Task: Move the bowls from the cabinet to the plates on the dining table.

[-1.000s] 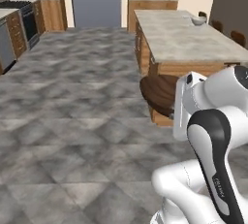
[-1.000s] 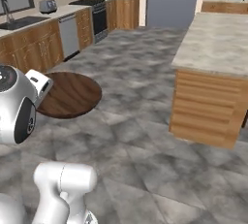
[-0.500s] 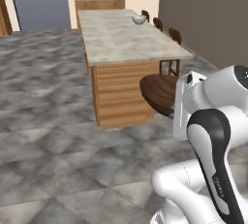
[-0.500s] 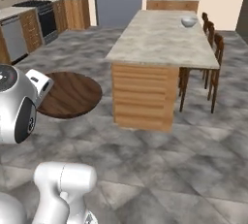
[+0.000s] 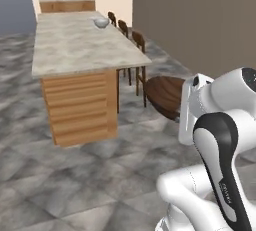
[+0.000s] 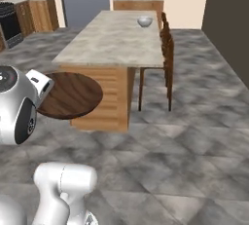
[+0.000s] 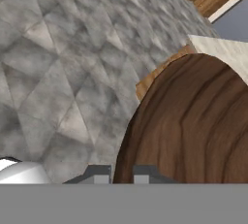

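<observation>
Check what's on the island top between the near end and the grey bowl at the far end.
Nothing: in both base views the dining table top is bare marble from its near edge up to the pale bowl; stools stand beside it.

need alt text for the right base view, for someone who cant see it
A white robot arm at lower left carries a dark brown wooden bowl in front of a long marble-topped dining table with a wooden base. A pale bowl sits near the table's far end, dark stools line its right side, over grey stone floor.
</observation>
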Tool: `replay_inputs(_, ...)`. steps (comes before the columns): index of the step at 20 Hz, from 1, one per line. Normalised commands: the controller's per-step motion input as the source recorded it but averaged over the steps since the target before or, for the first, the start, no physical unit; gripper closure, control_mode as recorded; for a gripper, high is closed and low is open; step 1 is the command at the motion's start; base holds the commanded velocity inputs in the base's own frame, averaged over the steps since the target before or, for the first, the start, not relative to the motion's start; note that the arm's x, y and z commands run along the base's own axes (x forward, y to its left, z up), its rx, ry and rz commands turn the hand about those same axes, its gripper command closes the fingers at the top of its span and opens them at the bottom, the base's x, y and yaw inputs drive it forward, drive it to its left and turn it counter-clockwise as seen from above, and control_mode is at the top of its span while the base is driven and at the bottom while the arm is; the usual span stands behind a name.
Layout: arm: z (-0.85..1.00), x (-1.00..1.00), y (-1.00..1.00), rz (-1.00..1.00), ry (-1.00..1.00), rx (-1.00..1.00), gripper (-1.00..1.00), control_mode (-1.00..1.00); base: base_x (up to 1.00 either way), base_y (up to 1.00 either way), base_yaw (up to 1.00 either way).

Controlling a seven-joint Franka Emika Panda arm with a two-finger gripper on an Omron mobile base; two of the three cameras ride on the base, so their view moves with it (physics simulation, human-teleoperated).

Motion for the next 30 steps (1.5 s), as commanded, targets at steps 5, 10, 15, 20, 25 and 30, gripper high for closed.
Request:
replay_inputs(5, 0.0, 0.0, 0.0, 0.0, 0.0, 0.0, 1.0, 1.0, 0.97, -1.0, -0.06)
replay_inputs(10, 0.0, 0.0, 0.0, 0.0, 0.0, 0.0, 1.0, 1.0, 1.0, -1.0, -0.01)
replay_inputs(15, 0.0, 0.0, 0.0, 0.0, 0.0, 0.0, 1.0, 1.0, 1.0, -1.0, -0.01)
replay_inputs(20, 0.0, 0.0, 0.0, 0.0, 0.0, 0.0, 1.0, 1.0, 1.0, -1.0, 0.0)
replay_inputs(25, 0.0, 0.0, 0.0, 0.0, 0.0, 0.0, 1.0, 1.0, 1.0, -1.0, 0.0)
replay_inputs(30, 0.0, 0.0, 0.0, 0.0, 0.0, 0.0, 1.0, 1.0, 1.0, -0.95, 0.02)
